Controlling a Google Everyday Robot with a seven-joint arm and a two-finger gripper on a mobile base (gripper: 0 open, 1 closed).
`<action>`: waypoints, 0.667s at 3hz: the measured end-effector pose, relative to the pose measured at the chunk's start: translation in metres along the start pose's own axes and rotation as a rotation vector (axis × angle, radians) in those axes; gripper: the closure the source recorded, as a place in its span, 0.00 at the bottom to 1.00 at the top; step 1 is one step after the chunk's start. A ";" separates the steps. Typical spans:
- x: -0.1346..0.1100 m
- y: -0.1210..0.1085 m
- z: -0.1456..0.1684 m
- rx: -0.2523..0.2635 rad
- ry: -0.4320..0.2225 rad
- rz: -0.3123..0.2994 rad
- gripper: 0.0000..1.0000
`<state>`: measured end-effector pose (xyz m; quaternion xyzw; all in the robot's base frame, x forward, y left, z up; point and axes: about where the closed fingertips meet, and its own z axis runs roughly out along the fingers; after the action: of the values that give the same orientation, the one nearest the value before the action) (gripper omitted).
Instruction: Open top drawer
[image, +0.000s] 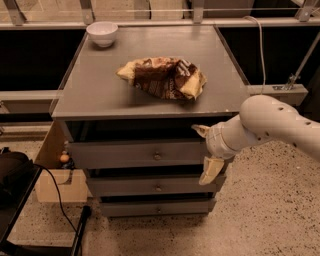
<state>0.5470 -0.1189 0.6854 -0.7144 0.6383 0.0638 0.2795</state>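
Observation:
The top drawer (120, 154) is a grey front panel just under the cabinet top, with a small round metal knob (157, 156) at its centre. It looks closed, level with the two narrower drawers below. My gripper (206, 151) is at the drawer's right end, in front of the panel. Its two tan fingers are spread wide, one up near the cabinet top (201, 130) and one hanging down by the second drawer (210, 170). It holds nothing and sits to the right of the knob.
A crumpled brown chip bag (165, 77) and a white bowl (102, 33) sit on the grey cabinet top (95, 95). A cardboard box (52, 172) and a black cable (57, 200) are left of the cabinet. Speckled floor lies to the right.

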 end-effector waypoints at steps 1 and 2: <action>0.005 -0.006 0.011 -0.001 0.019 -0.009 0.00; 0.009 -0.013 0.021 -0.009 0.032 -0.008 0.00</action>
<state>0.5664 -0.1162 0.6684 -0.7192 0.6394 0.0540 0.2666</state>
